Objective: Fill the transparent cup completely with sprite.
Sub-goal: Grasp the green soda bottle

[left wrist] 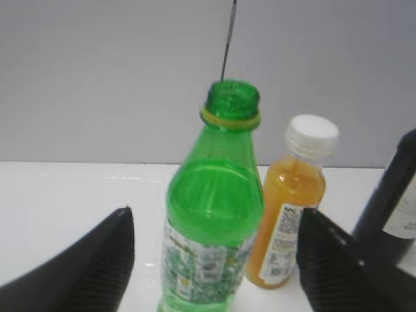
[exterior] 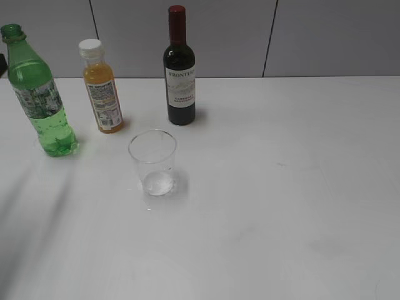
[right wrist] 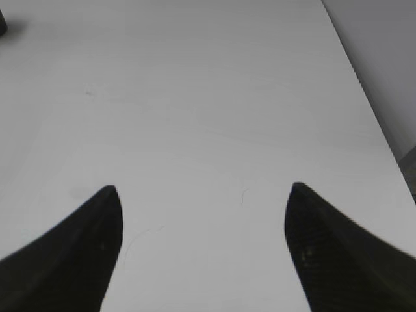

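The green sprite bottle (exterior: 39, 100) stands uncapped at the far left of the white table, mostly full. The transparent cup (exterior: 153, 162) stands empty near the middle, in front of the bottles. In the left wrist view the sprite bottle (left wrist: 214, 214) stands between the fingers of my left gripper (left wrist: 214, 224), which is open and not touching it. My right gripper (right wrist: 203, 195) is open and empty over bare table. Only a tip of my left gripper shows in the exterior view.
An orange juice bottle (exterior: 102, 87) with a white cap stands right of the sprite; it also shows in the left wrist view (left wrist: 292, 214). A dark wine bottle (exterior: 179, 72) stands behind the cup. A grey wall runs behind the table (exterior: 287, 187).
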`<state>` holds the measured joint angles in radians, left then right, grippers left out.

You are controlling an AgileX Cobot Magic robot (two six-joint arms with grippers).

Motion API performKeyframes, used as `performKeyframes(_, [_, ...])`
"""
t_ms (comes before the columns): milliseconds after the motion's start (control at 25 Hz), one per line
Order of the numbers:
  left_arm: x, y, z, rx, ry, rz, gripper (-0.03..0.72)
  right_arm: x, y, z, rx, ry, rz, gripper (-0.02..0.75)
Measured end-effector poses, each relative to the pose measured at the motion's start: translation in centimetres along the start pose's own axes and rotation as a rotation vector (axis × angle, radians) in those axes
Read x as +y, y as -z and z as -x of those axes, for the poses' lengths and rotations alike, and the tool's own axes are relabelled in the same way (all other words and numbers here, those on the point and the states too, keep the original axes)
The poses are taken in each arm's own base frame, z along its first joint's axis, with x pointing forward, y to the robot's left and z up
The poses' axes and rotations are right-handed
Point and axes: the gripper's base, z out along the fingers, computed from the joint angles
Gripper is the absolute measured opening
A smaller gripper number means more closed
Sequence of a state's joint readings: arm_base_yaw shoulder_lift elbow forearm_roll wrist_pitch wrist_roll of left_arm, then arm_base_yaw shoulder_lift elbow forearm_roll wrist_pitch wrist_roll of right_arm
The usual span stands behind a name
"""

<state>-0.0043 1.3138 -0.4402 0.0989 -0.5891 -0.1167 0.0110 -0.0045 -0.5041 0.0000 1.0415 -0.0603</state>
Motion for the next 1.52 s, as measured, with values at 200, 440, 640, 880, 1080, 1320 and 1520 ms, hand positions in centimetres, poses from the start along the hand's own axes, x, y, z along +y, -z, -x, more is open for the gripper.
performKeyframes(200, [-0.1,-1.1,-3.7,0.025,0.032,-0.028,0.594,0.0,0.0,0.0,0.0,0.0,0.0,0.591])
performKeyframes(440, [-0.2,-3.0,-6.9,0.024,0.035,-0.07,0.619,0.0,0.0,0.0,0.0,0.001,0.0,0.592])
performKeyframes(640, [0.0,-3.8,-8.4,0.006,0.04,-0.061,0.65,0.0,0.0,0.0,0.0,0.001,0.0,0.592])
performKeyframes(880, [0.4,-4.3,-9.7,-0.002,-0.003,-0.026,0.658,0.0,0.0,0.0,0.0,0.0,0.0,0.591])
performKeyframes(1080, [0.4,-4.8,-11.3,0.055,-0.003,-0.024,0.665,0.0,0.0,0.0,0.0,0.0,0.0,0.591])
performKeyframes(1320, [0.5,-5.9,-11.5,0.048,-0.005,-0.026,0.665,0.0,0.0,0.0,0.0,0.001,0.0,0.592])
performKeyframes(1520, [0.6,-7.6,-11.8,0.032,-0.005,-0.025,0.665,0.0,0.0,0.0,0.0,0.001,0.0,0.592])
